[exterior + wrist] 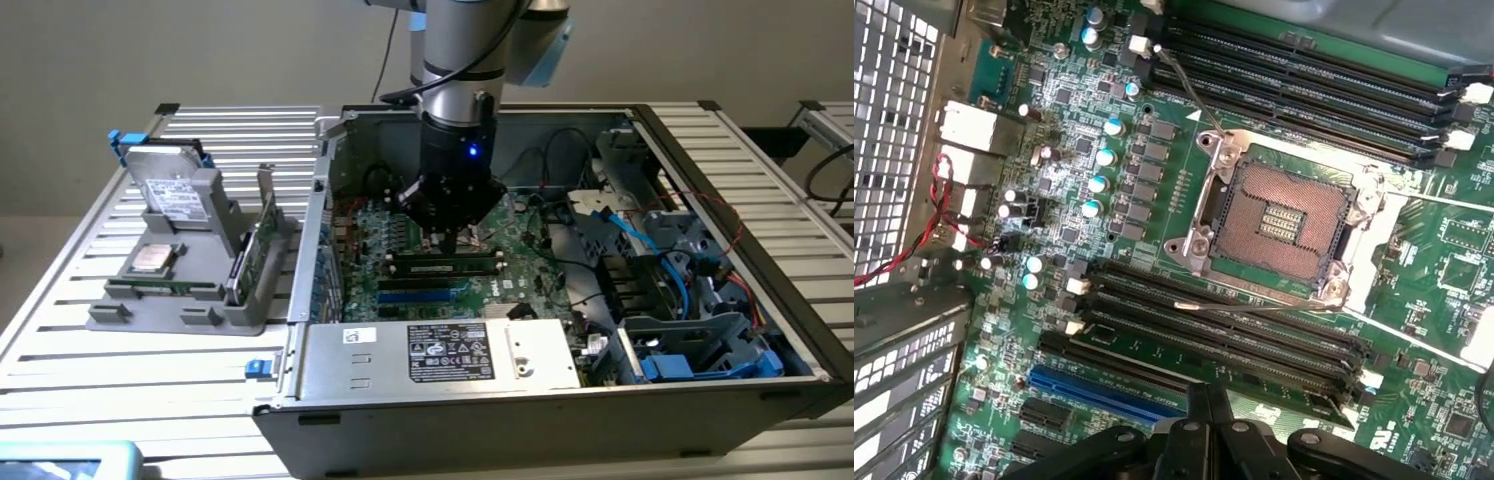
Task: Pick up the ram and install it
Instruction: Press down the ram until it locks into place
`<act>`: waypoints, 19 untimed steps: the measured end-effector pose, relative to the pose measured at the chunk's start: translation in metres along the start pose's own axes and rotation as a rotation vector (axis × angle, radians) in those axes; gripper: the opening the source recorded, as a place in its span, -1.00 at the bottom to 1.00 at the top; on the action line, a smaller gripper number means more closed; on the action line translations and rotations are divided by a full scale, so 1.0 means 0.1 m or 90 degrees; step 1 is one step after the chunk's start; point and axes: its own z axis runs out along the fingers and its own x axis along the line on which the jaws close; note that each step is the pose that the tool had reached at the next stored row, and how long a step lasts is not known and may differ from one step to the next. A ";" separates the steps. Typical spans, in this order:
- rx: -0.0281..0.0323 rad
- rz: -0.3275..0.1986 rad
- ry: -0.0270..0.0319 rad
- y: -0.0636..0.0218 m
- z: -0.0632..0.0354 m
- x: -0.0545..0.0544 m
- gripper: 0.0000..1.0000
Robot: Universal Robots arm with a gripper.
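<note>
The closed gripper hangs just above the ram, holding nothing. The thin green stick lies seated in a black slot; its chips are blurred.

The exterior view looks down from high up, a bit far back, at the whole open computer case on the slatted table. The wrist view looks almost straight down, very close to the motherboard. Both views share the black memory slots there.
</note>
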 end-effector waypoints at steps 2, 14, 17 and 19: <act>0.0000 0.013 0.0001 0.000 0.000 0.00 -0.79; 0.0066 0.085 -0.0071 0.000 0.000 0.00 -0.79; 0.0067 0.090 -0.0079 0.000 0.000 0.00 -0.79; 0.0067 0.090 -0.0079 0.000 0.000 0.00 -0.79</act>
